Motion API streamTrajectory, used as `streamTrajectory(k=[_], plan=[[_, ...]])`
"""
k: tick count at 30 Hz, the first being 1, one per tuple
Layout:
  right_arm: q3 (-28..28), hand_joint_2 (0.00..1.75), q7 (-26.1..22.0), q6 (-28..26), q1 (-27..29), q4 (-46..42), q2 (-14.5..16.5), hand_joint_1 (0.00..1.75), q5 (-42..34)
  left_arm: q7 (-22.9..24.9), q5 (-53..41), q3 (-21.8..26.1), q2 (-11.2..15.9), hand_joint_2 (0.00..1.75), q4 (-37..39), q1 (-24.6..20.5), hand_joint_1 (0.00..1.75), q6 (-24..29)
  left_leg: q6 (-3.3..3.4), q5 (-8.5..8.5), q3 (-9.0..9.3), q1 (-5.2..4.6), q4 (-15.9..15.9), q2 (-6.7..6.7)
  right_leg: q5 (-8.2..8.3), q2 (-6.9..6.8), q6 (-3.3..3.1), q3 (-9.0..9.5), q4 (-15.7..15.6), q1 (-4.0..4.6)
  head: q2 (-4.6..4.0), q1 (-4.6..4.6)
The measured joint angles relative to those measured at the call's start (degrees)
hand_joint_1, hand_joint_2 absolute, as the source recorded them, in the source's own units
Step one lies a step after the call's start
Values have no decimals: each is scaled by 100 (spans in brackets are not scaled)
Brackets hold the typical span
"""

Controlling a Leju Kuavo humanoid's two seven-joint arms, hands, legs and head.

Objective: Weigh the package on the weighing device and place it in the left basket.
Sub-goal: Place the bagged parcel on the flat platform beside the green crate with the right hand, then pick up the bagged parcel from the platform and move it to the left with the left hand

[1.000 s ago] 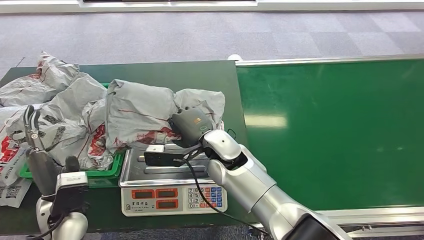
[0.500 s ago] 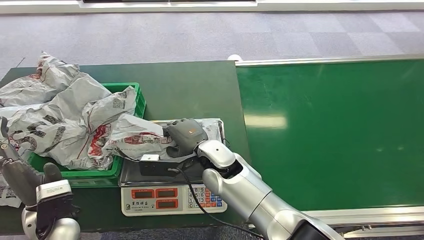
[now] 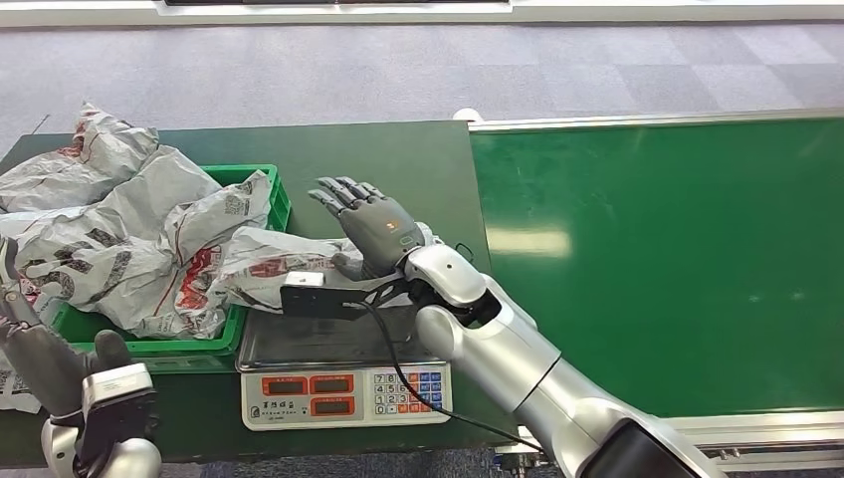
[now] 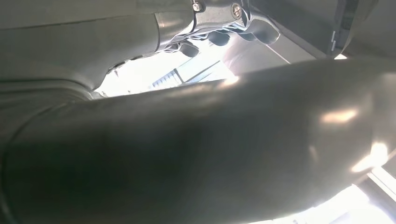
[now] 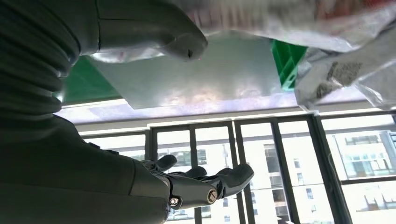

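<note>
A grey package with red print (image 3: 271, 275) lies across the metal tray of the weighing scale (image 3: 299, 347), and its left end reaches the pile in the green basket (image 3: 267, 191). My right hand (image 3: 371, 224) hovers just above the package's right end, palm forward and fingers spread, holding nothing. The right wrist view shows that hand (image 5: 205, 184) stretched flat, with the package (image 5: 299, 21) and the dark table beyond it. My left hand (image 3: 45, 351) is raised at the table's front left corner, empty, with its fingers apart.
Several crumpled grey packages (image 3: 119, 224) fill and overflow the green basket at the left. The scale's keypad and red displays (image 3: 343, 393) face me. A wide green conveyor belt (image 3: 657, 259) runs along the right. A black cable (image 3: 393, 368) hangs from my right wrist over the scale.
My right hand lowered the package onto the scale tray, let go and lifted off with its fingers spread. My left hand dropped lower and further left.
</note>
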Motion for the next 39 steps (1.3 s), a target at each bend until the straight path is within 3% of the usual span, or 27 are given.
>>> streamTrajectory(k=[11,15,19,23,32,39], plan=[[-219,175,305,68,-432,-921,-390,0,-631,-201,-293,-3,-119,0,-125,109,0,233,0,0,2,-2,3,-1,0,-1,0,-1,-1,0,0,1],[-550,175,427,-9,-378,-1447,-667,0,-715,223,-1018,-99,-72,175,-97,-2,0,-150,0,0,6,-5,7,-5,1,-5,1,0,-4,0,0,1],[-876,175,453,-132,5,-2123,-1039,0,-399,1134,-2296,-522,176,175,279,-588,0,-1718,1,3,8,-7,12,-36,4,-36,2,11,-7,0,0,1],[-1129,175,422,-170,583,-2796,-1422,0,-34,1431,-2714,-1158,508,175,1135,-1480,0,-2707,1,8,7,-7,14,-27,15,-28,0,8,-7,-1,0,1],[-1564,175,-39,-539,2062,-3968,-2689,0,-182,934,-1731,-2564,1562,175,3674,-3401,0,-3826,2,8,6,-6,16,-8,19,-8,0,3,-7,-1,0,2],[-1786,175,-190,-826,3121,-4736,-3392,0,-282,801,-1292,-3417,2007,175,4916,-3863,0,-4264,3,5,-3,-5,11,-4,17,-5,-1,-5,-7,-1,0,2]])
